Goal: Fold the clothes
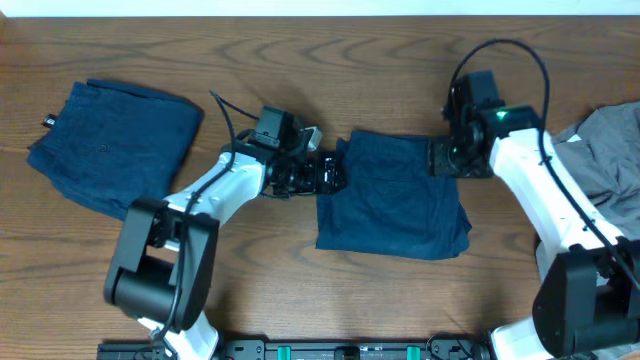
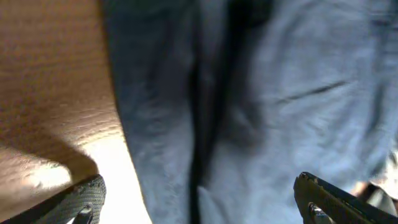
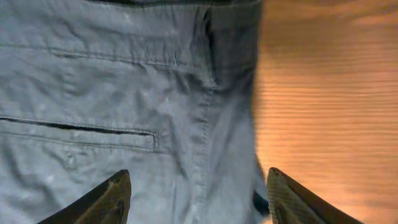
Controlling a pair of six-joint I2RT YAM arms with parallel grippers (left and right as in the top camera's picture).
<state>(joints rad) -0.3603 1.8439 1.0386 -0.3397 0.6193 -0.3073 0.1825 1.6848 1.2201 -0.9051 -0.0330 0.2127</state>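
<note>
Folded dark navy shorts lie in the middle of the table. My left gripper is open at their left edge; in the left wrist view its jaws straddle the cloth's edge. My right gripper is open at the shorts' upper right edge; in the right wrist view its jaws span a seam and the right edge of the shorts. A second pair of navy shorts, with a small black tag, lies folded at the far left. A grey shirt lies crumpled at the far right.
The table is brown wood. The right arm's white links run over the table between the middle shorts and the grey shirt. The arm bases stand at the front edge.
</note>
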